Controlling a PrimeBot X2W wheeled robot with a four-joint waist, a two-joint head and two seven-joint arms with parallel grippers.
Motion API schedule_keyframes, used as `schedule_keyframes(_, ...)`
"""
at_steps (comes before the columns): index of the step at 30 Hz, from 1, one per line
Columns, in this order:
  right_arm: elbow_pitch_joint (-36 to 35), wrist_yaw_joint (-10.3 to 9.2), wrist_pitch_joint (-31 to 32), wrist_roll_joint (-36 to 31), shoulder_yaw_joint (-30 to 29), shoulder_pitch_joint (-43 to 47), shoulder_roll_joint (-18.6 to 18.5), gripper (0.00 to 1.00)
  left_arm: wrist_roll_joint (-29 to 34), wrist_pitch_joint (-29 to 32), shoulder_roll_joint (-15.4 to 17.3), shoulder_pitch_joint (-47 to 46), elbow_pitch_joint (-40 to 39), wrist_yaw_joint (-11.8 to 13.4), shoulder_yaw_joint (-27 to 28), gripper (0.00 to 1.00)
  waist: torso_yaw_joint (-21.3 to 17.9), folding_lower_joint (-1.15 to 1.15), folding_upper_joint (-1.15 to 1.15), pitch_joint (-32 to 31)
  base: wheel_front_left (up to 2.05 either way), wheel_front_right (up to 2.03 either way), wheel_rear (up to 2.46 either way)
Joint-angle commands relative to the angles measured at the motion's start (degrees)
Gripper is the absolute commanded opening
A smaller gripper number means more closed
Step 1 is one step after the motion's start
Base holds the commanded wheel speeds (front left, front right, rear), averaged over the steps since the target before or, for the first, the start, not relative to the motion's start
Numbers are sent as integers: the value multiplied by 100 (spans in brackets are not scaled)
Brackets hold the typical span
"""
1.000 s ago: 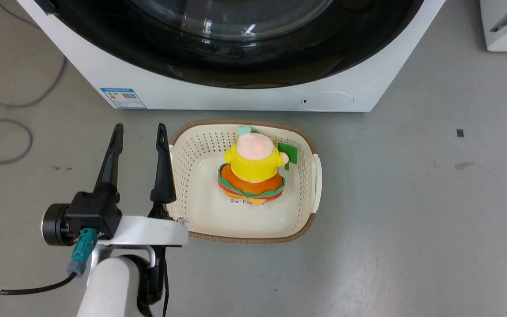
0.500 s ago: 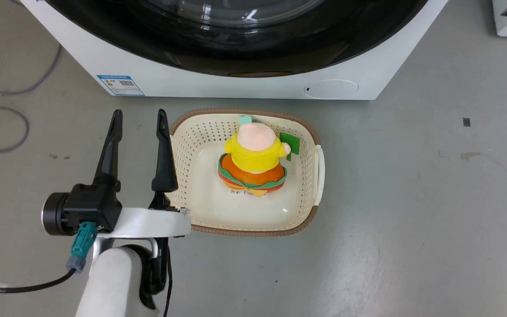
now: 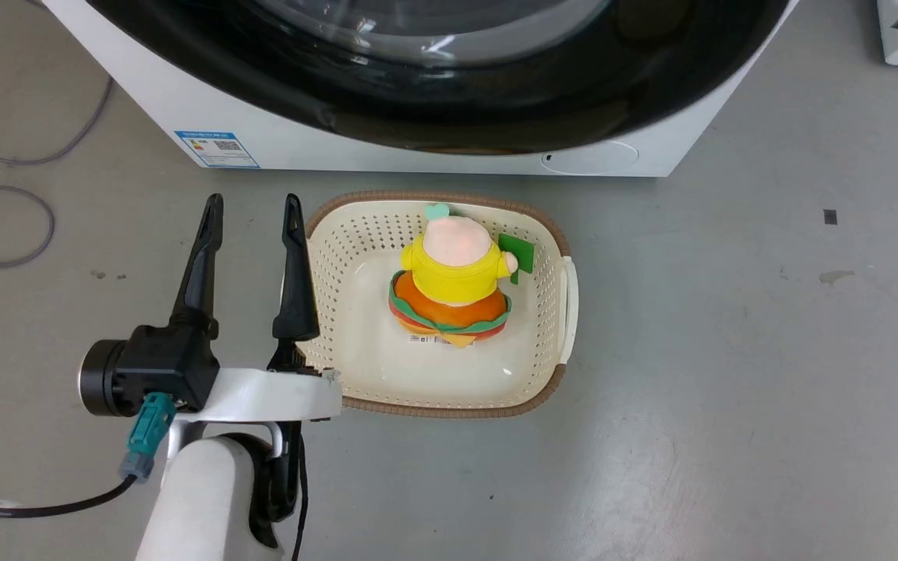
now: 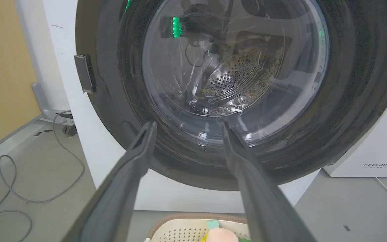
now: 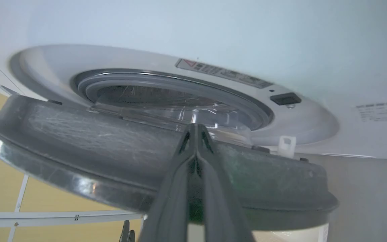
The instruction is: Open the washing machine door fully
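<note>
Washing machine door is standing partly open off the washing machine front, far side of the basket. Right end effector is sitting narrow, fingers together, at the door's inner rim. Left end effector is hovering wide and empty, just left of the basket.
</note>
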Motion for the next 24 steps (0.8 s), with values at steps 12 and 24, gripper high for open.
schedule_keyframes(12,-338,-3,198,134,102,604,92,0,-32,-32,7,-20,32,44,-4,100,11,0,0,-120,0,0,0)
schedule_keyframes(24,-1027,-3,470,460,155,1514,-6,0,58,-32,7,203,213,-21,32,100,-29,0,0,-592,0,0,0)
